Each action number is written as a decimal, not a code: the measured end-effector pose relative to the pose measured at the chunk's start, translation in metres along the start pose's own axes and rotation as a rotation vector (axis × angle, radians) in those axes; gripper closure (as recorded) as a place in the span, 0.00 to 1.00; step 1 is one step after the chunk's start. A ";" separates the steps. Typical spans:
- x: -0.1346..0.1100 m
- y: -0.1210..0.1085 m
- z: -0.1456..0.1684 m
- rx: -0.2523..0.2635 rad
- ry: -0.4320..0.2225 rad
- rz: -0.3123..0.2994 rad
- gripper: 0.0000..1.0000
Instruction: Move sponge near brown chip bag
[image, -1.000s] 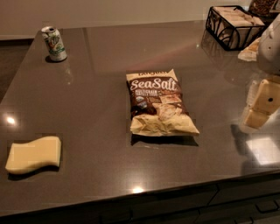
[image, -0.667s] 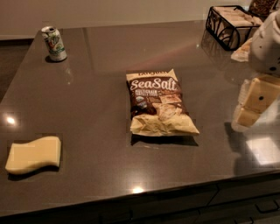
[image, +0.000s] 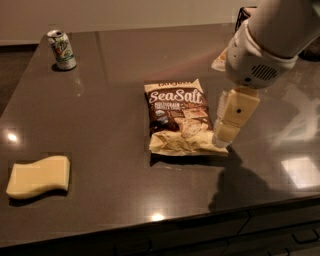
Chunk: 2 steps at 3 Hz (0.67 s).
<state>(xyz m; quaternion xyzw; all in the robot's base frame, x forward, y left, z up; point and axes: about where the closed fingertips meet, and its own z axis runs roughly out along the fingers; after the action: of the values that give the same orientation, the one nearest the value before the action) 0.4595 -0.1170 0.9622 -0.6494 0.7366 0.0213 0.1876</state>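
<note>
The pale yellow sponge (image: 38, 176) lies flat near the counter's front left corner. The brown chip bag (image: 179, 117), with white "Sea Salt" lettering, lies flat in the middle of the counter. My gripper (image: 223, 137) hangs from the white arm at the bag's right edge, well above the counter. It is far to the right of the sponge and holds nothing that I can see.
A green-and-white soda can (image: 62, 49) stands at the back left. A dark wire basket (image: 243, 13) at the back right is mostly hidden behind my arm. The dark counter (image: 110, 100) has its front edge close below the sponge.
My arm has swung left from the counter's right edge to the right side of the chip bag. Sponge, bag and can have not moved.
</note>
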 end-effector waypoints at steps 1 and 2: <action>-0.053 0.012 0.023 -0.023 -0.036 -0.083 0.00; -0.106 0.038 0.050 -0.062 -0.055 -0.176 0.00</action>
<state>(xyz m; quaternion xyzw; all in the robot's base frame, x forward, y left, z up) 0.4448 0.0034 0.9401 -0.7161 0.6704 0.0454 0.1890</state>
